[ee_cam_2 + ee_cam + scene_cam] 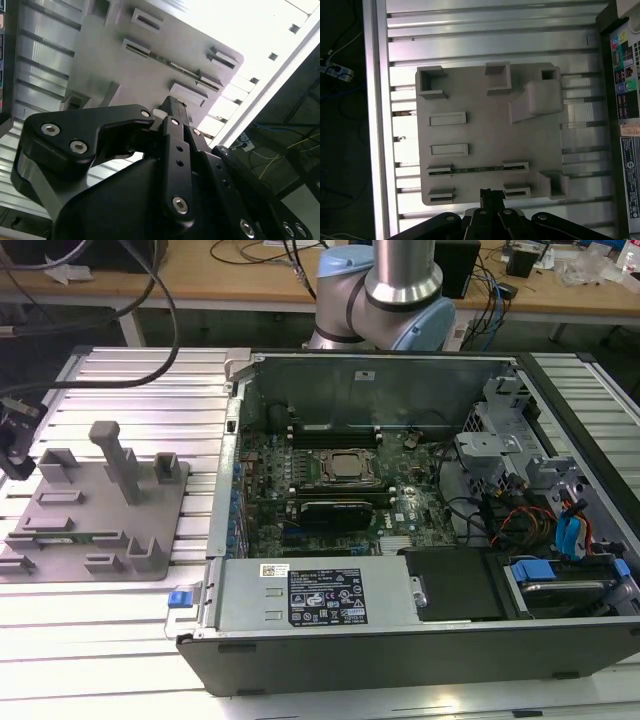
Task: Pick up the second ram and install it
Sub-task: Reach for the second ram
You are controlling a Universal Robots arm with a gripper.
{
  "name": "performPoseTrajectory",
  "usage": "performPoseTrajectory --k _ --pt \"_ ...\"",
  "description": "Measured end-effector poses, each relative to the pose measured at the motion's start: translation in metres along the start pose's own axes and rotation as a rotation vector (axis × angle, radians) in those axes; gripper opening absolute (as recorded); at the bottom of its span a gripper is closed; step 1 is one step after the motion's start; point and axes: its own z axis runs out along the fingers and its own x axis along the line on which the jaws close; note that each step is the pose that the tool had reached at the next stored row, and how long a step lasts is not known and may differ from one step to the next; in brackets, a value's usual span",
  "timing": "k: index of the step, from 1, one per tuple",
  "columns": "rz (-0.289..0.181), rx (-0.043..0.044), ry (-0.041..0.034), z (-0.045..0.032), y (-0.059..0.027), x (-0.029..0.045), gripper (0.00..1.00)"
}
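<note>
Surface (120, 390): a ribbed aluminium top that carries the computer case and the fixture tray side by side.
Computer case (400, 640): lies open on its side, on the exterior view's right, with the motherboard (330, 490) facing up.
Arm (385, 290): its blue-and-silver base stands behind the case, at the far edge of the surface.
Power supply (320, 595): a grey box with a black label, along the near wall of the case.
Fixture tray (485, 130): a grey plastic plate with raised blocks, slotted holders and one tall post (115, 455). It lies flat on the surface just beside the case, on the exterior view's left.
Hand (487, 194): black, hovering above the tray's edge near the slotted holders, also seen in the second wrist view (172, 102). Its fingers are pressed together with nothing between them.
Second ram (477, 169): a thin green stick standing on edge in the tray, its ends seated in two facing slotted holders. It is just beyond the fingertips in both wrist views and apart from the hand. In the exterior view it runs along the tray's near side (75, 536).
Processor (345, 468): a square silver chip seated in the middle of the motherboard.
</note>
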Motion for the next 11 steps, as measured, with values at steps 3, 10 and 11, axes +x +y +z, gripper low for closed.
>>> performPoseTrajectory --k 3,10,11 --pt "0.0 0.0001 0.0002 0.0056 -0.0012 0.0002 0.08" --pt "0.0 0.0001 0.0002 0.0202 -0.0022 0.0008 0.08" --pt "0.0 0.0 0.0001 0.0211 -0.0022 0.0009 0.08"
